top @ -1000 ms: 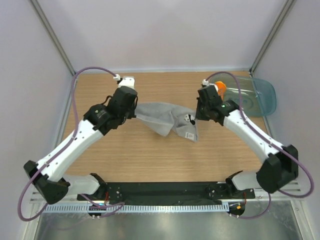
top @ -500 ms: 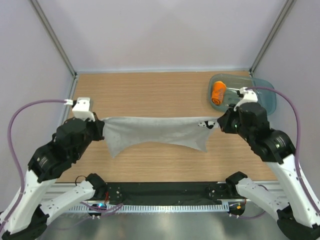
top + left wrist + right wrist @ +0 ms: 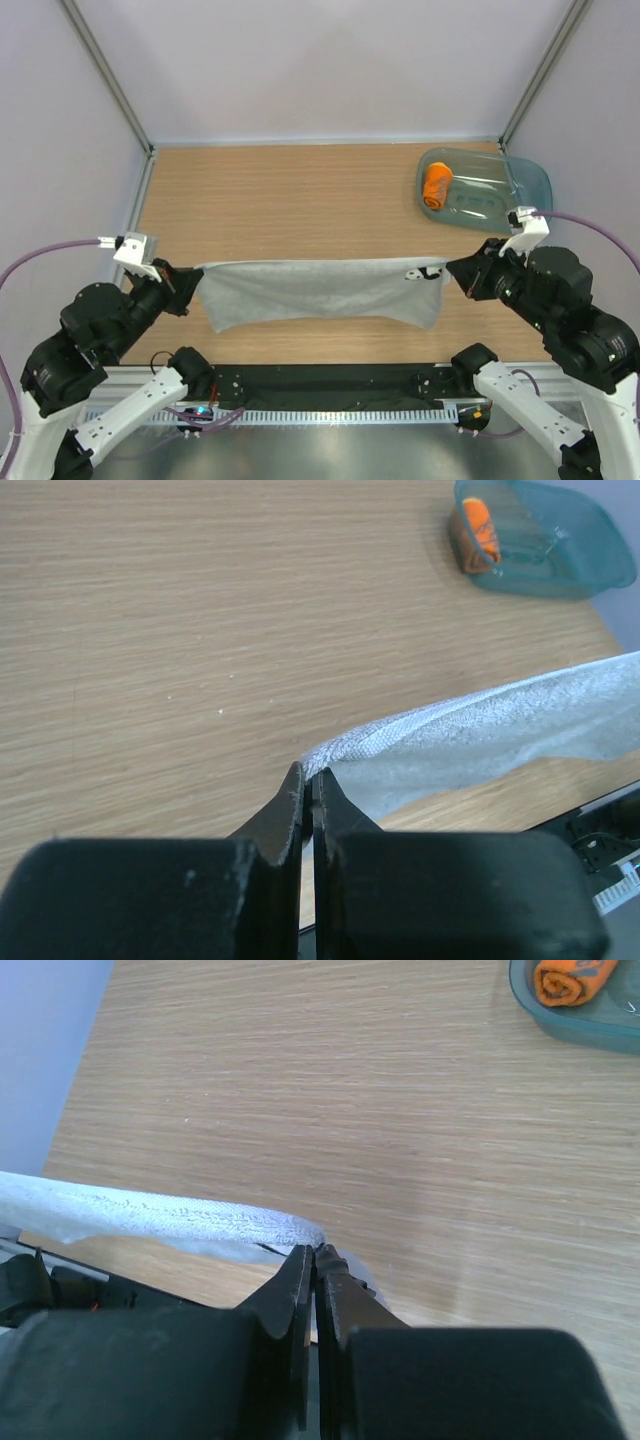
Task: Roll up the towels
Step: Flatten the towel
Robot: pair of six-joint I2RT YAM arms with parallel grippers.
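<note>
A light grey towel [image 3: 320, 290] hangs stretched above the near part of the table, its top edge taut between both arms. My left gripper [image 3: 192, 283] is shut on the towel's left corner [image 3: 335, 752]. My right gripper [image 3: 452, 270] is shut on its right corner [image 3: 300, 1230], beside a small black-and-white motif. An orange towel [image 3: 436, 185], rolled into a short cylinder, lies in the translucent blue-green tub [image 3: 520, 185] at the back right. The roll [image 3: 477, 525] and the tub [image 3: 560, 555] also show in the left wrist view, and again as roll [image 3: 572, 980] and tub [image 3: 590, 1022] in the right wrist view.
The wooden table [image 3: 300, 200] has grey walls at the back and sides, with metal posts at the corners. A black rail [image 3: 320, 385] with the arm bases runs along the near edge, just below the hanging towel.
Both arms have drawn back toward the near edge and apart. The grey towel went from bunched at mid-table to stretched taut and lifted between the two grippers.
</note>
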